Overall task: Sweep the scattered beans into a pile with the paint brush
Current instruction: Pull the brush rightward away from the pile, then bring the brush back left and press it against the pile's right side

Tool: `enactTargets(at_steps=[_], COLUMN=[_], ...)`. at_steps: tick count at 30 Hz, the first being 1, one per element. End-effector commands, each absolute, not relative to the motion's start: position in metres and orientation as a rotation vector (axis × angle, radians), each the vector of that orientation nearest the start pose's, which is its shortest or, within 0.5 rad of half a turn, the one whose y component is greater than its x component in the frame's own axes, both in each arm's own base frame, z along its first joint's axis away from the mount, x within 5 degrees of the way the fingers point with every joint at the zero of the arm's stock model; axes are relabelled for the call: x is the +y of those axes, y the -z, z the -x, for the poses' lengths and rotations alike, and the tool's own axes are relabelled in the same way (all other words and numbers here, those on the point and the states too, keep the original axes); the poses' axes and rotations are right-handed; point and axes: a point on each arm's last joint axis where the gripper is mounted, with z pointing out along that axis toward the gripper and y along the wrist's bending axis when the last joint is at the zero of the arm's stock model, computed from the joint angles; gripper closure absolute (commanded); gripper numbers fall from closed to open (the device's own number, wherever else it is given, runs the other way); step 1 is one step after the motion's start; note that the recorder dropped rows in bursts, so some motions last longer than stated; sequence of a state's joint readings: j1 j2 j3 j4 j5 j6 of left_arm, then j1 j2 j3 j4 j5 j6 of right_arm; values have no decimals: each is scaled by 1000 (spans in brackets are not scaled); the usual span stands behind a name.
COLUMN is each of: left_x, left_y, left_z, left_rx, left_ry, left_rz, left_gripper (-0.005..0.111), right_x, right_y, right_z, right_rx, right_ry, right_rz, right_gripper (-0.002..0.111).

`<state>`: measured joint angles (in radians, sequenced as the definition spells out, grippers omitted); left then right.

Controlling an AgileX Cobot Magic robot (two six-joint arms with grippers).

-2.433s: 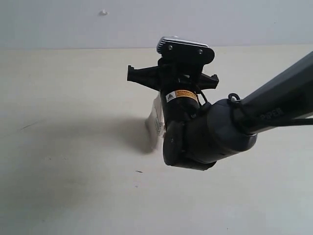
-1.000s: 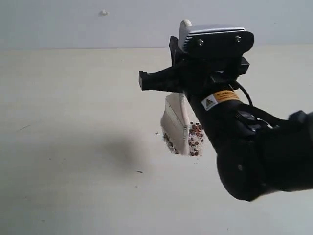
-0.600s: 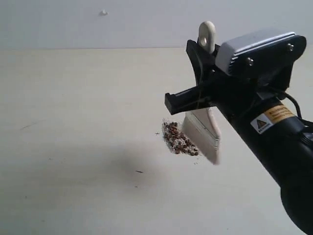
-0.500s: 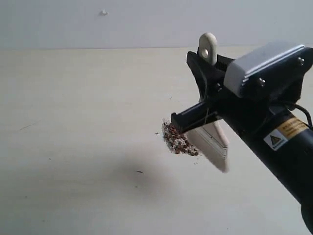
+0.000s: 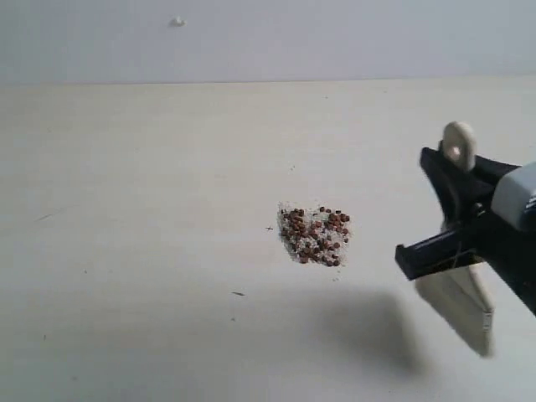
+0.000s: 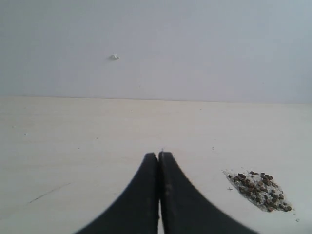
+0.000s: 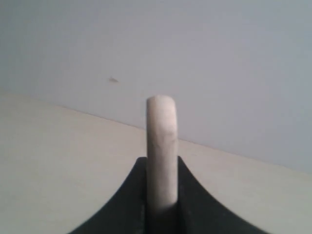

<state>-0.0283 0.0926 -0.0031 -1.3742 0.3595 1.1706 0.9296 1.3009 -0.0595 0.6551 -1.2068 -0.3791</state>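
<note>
Now: one pile [image 5: 314, 235], one paint brush [image 5: 456, 295] clamped in right hand [image 7: 162, 168]; left hand [image 6: 159, 161] closed, empty.

Table [image 5: 126, 209] pale, smooth, matt; paint brush [image 5: 458, 301] handle bare matt wood w/ soft whitish bristles; beans [image 5: 318, 234] reddish-brown amid gritty whitish grains [image 5: 290, 241]; right gripper [image 7: 162, 165] matt blk plastic.

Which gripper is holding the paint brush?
The right gripper: it pinches the paint brush by its handle. The left gripper is shut with nothing in it.
</note>
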Motion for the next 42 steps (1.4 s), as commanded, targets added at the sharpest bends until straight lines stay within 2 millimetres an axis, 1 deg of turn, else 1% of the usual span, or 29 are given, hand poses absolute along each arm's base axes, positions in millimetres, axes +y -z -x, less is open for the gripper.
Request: enactTargets(at_steps=[1,2,5,8,10,12,13,15,17,19,21,24,26,29,31,32,34,36,38,42], left_x=[-34,-34,-34,-34,-34,-34,-34,-35,-35,-35,-35,-35,-35,-35,-35,-35,-35,-35,-35,-35], left_y=[-201,-201,-201,-201,-201,-201,-201,-201,-201,-201,-201,-201,-201,-201,-201,-201,-201,-201,-201,-201], left_z=[-57,-57,-57,-57,-57,-57,-57,-57,-57,-57,-57,-57,-57,-57,-57,-57,-57,-57,-57,-57], left_rx=[1660,1660,1660,1660,1660,1660,1660,1660,1660,1660,1660,1660,1660,1660,1660,1660,1660,1660,1660,1660], left_ry=[459,459,459,459,459,466,470,471,471,471,471,471,471,471,471,471,471,471,471,471], left_rz=[-146,-146,-146,-146,-146,-153,-158,-159,-159,-159,-159,-159,-159,-159,-159,-159,-159,-159,-159,-159], left_gripper=[107,107,107,107,107,107,107,107,107,107,107,107,107,107,107,107,107,107,107,107], right_x=[82,83,92,92,91,87,83,74,65,60,59,64,66,66,67,68,71,73,73,73], right_y=[-186,-187,-191,-191,-191,-192,-192,-192,-192,-194,-196,-198,-203,-216,-223,-226,-229,-228,-224,-212], right_z=[-145,-145,-144,-144,-146,-149,-151,-156,-160,-164,-166,-167,-171,-184,-195,-202,-208,-211,-213,-220], right_rx=[1602,1592,1538,1543,1529,1510,1513,1528,1538,1527,1510,1477,1451,1401,1412,1436,1453,1440,1448,1476], right_ry=[55,69,37,-11,30,107,139,183,187,158,95,-31,-86,-70,-62,-65,-81,-127,-162,-157], right_rz=[219,245,351,314,352,398,389,338,262,220,197,210,199,160,158,179,233,274,277,280], right_gripper=[108,108,108,108,108,108,108,108,108,108,108,108,108,108,108,108,108,108,108,108])
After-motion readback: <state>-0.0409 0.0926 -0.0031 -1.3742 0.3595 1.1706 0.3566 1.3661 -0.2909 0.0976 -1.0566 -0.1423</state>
